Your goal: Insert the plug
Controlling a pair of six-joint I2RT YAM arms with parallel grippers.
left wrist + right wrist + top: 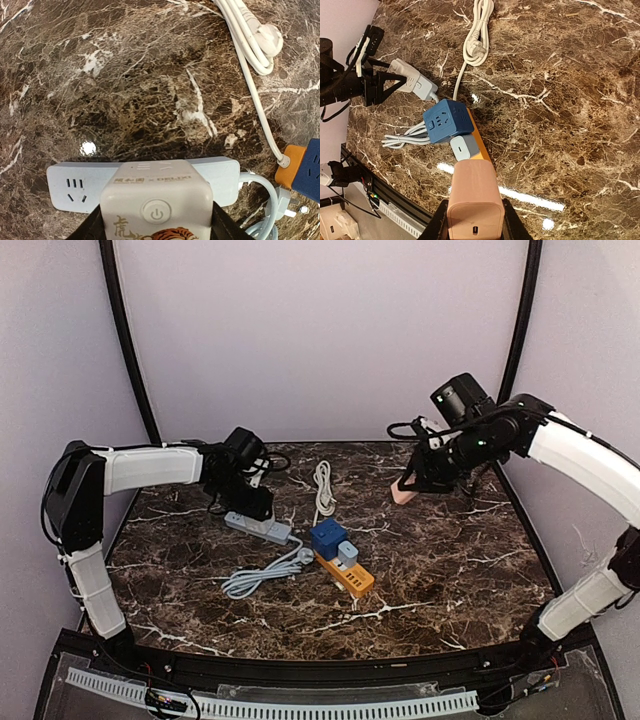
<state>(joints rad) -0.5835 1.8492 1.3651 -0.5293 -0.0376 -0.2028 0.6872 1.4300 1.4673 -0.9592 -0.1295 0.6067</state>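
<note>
**Both hands loaded, pink charger not in yet**

Right hand (474, 222) is clamped on the pink charger (475, 195), held high over the desk (450, 570) at 2 o'clock. That keeps it clear of the cables, facing the orange strip (355, 582). Left hand (157, 227) is closed round the white cube adapter (156, 192) on the grey strip (70, 187) at 10 o'clock, probably pinning it. Can't tell if it's seated.

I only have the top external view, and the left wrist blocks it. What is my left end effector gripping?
Observer: The left end effector clamps a white cube adapter with a round power button.
Operator: And on the right?
Observer: A pink charger block in the right end effector, with a small slot port on its end.
Operator: Any free socket on the white power strip?
Observer: Yes, a five-hole socket at its end is uncovered.
</note>
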